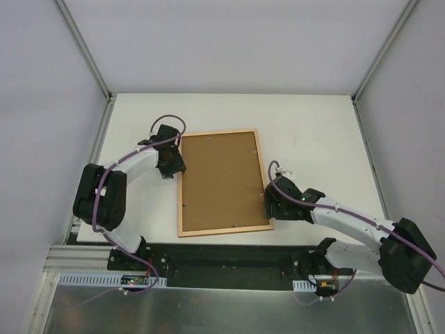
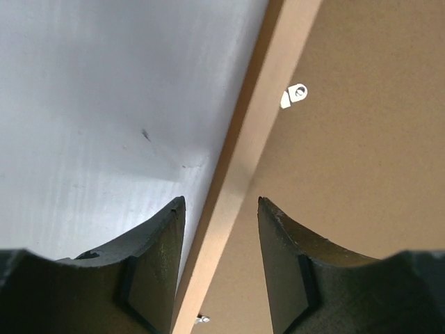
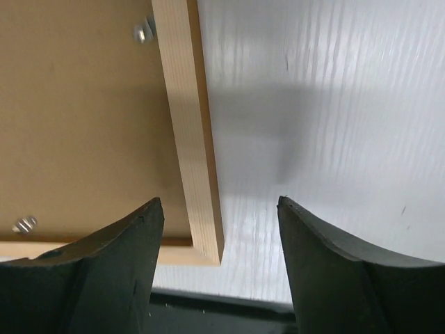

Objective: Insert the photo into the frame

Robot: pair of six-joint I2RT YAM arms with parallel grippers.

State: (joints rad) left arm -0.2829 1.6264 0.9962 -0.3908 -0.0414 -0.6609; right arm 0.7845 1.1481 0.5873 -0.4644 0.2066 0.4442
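Large rectangular picture frame with thin orange-brown wooden border (image 1: 183, 182): lies flat, back side up, near the middle of the white desk (image 1: 313, 132), long sides running away from the arm bases and tilted slightly out of square with the desk edge. Brown fibreboard back panel (image 1: 221, 179): fills the frame inside the border; small silver retaining tabs (image 2: 295, 93) sit at the inner edge of the border, seen in both wrist views. Blue-toned photo print: cannot be found in any view. Left black two-finger tool (image 1: 171, 163): positioned at the frame's left long side, toward the far end; in the left wrist view its fingers (image 2: 154, 268) stand apart on either side of the wooden border, one over bare desk, the other over the fibreboard, gap moderately wide, nothing held; whether the fingers touch the frame cannot be told. Right black two-finger tool (image 1: 272, 206): positioned at the frame's right long side, close to the near right corner; in the right wrist view its fingers (image 3: 111, 278) are spread wide, one over the fibreboard, the other over bare desk, with the frame's corner between them, nothing held. Purple cables (image 1: 169, 120): run along both arms.
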